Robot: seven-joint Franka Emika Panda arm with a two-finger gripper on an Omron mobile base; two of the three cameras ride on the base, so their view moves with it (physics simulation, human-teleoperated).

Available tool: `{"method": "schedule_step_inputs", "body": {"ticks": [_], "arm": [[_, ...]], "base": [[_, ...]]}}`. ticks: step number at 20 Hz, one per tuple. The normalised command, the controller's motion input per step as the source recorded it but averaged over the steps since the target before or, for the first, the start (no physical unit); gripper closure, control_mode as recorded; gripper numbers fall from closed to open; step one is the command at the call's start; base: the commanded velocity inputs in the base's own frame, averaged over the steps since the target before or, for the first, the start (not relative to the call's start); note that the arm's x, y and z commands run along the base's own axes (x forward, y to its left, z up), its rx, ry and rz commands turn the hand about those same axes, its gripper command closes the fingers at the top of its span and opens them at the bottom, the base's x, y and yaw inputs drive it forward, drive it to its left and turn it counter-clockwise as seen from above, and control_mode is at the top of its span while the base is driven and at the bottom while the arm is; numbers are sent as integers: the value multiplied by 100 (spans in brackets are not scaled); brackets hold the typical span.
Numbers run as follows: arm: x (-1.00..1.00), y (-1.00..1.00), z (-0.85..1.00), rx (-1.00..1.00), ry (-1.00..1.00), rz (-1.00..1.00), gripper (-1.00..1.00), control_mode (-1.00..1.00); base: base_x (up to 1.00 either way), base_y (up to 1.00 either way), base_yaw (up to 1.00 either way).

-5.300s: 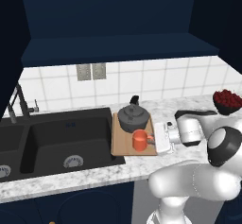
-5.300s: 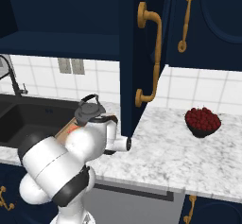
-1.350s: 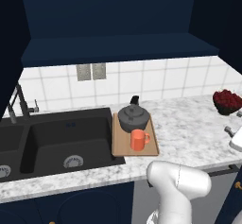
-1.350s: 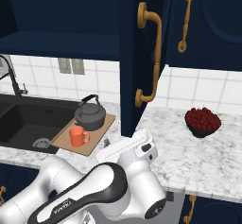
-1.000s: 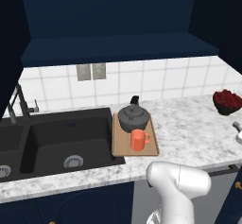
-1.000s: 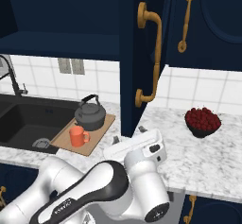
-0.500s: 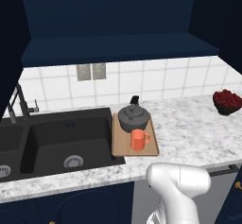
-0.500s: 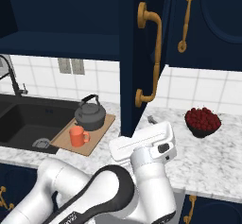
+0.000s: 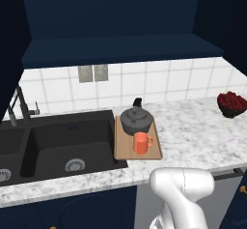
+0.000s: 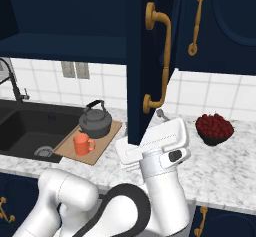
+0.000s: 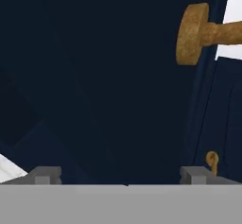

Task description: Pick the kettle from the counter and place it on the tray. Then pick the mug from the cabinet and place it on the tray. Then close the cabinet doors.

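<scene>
Reaching up for the cabinet door

Gripper fingers are sitting wide with nothing between them, door panel just ahead; kettle and mug are already resting on the tray, so shutting is what's remaining.

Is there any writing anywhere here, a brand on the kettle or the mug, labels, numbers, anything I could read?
None: no words, numbers or signs can be read in these pictures.
kettle: plain dark grey, no brand.
mug: plain orange-red, no print.
tray: bare wood.
cabinet doors: plain navy with gold handles.
wall plates: two grey plates on the tiles, no markings that I can make out.
</scene>
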Motion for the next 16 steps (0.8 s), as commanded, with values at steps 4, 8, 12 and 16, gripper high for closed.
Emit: {"method": "schedule_step_inputs", "body": {"ticks": [4,8,12,16], "arm": [[-27,34,37,-15,-29,3,-100,-100],[-13,49,34,-18,-23,14,-100,-100],[-2,62,38,-19,-14,11,-100,-100],[1,63,37,-16,-8,9,-100,-100]], "base": [[0,0,0],[0,0,0],[0,0,0],[0,0,0]]}}
